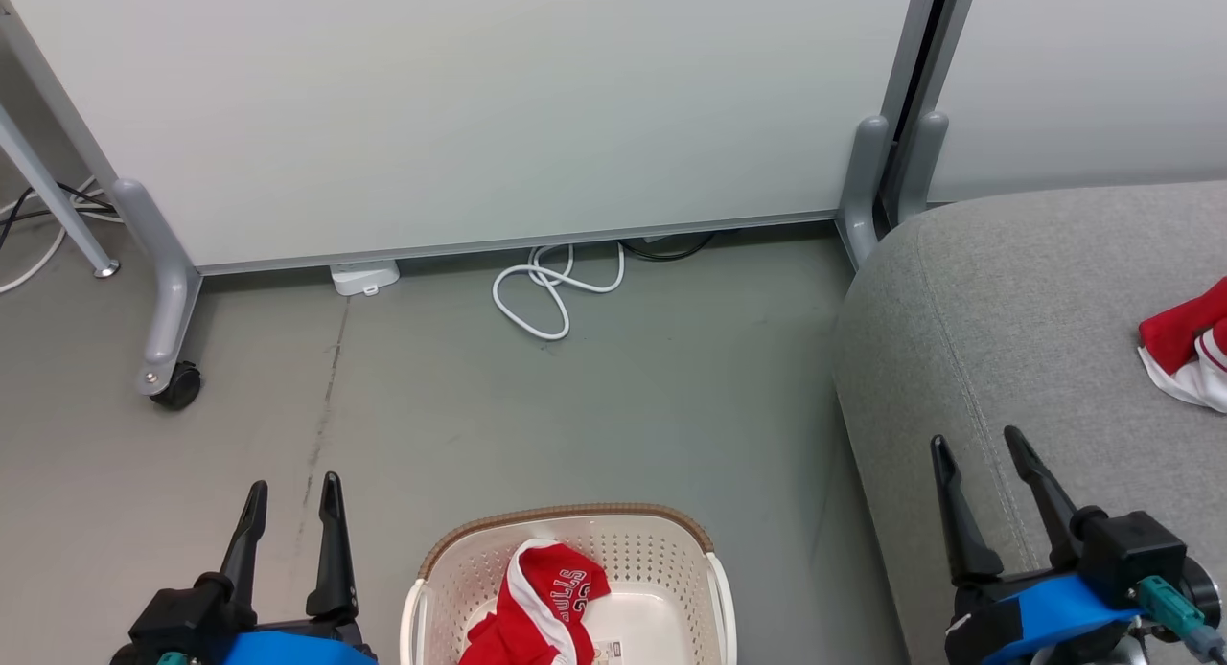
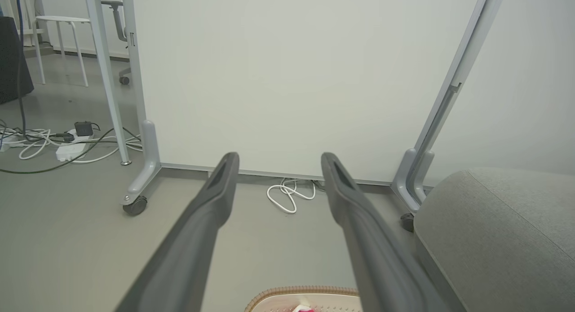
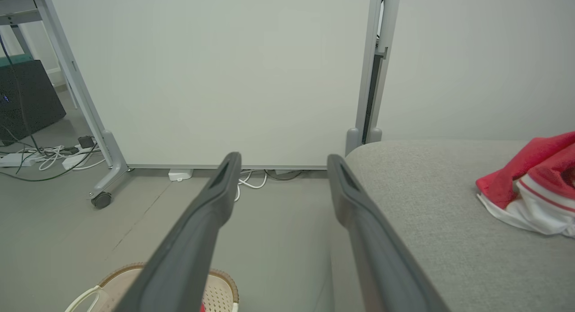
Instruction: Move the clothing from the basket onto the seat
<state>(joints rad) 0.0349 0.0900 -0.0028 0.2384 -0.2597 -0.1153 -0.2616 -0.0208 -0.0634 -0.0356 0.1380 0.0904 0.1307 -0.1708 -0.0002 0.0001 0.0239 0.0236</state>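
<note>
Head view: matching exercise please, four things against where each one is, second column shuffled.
1. lettered garment
2. striped-trim garment
3. white cable
4. left gripper

A. lying on the seat
B. above the floor, left of the basket
C. in the basket
D. coiled on the floor by the partition

Pairs: 1-C, 2-A, 3-D, 4-B.

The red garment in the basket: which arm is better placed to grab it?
Probably the left. The left gripper, open, sits just beside the basket holding the red garment; the right gripper, also open, is farther off, near the seat.
</note>
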